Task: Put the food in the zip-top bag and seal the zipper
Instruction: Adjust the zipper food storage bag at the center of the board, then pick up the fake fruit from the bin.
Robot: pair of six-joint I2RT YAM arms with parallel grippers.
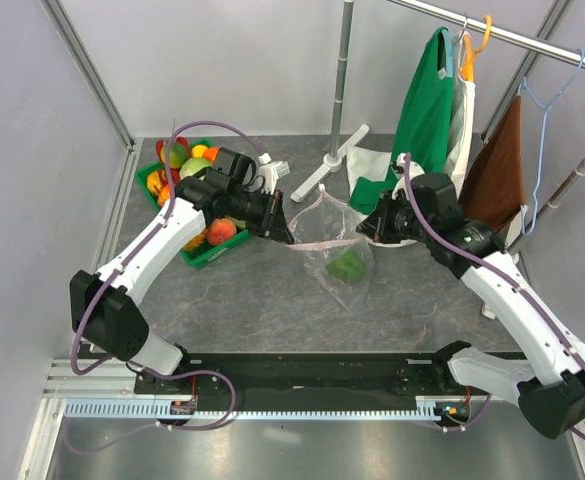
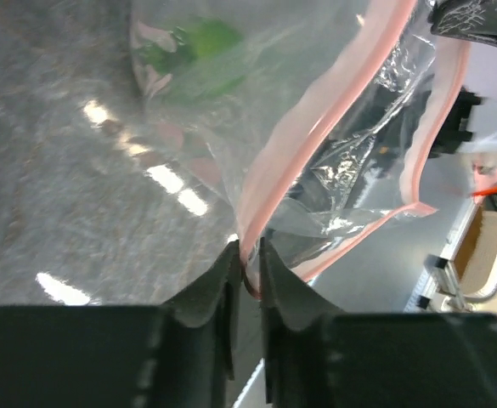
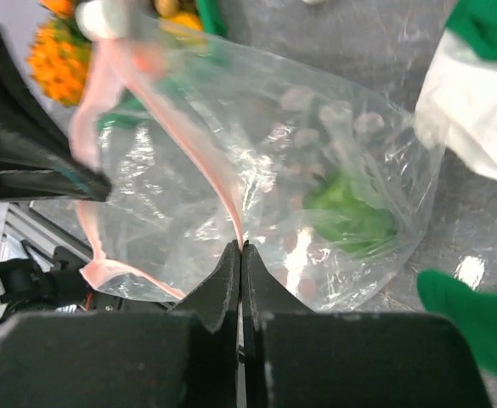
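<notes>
Pinching the zipper point(image 2: 303, 127) at opposite sides with left gripper point(image 2: 248, 268) and right gripper point(image 3: 240, 255), holding the bag point(image 1: 322, 255) open mid-table. Got a green pepper point(image 3: 350, 208) inside already. Need the fruit point(image 1: 221, 231) from the tray point(image 1: 208, 259) next, then sealing.

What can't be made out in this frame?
Left wrist: the green food blurs behind the bag; its kind is unclear.
Right wrist: the orange food is blurred and cut off by the top edge.
</notes>
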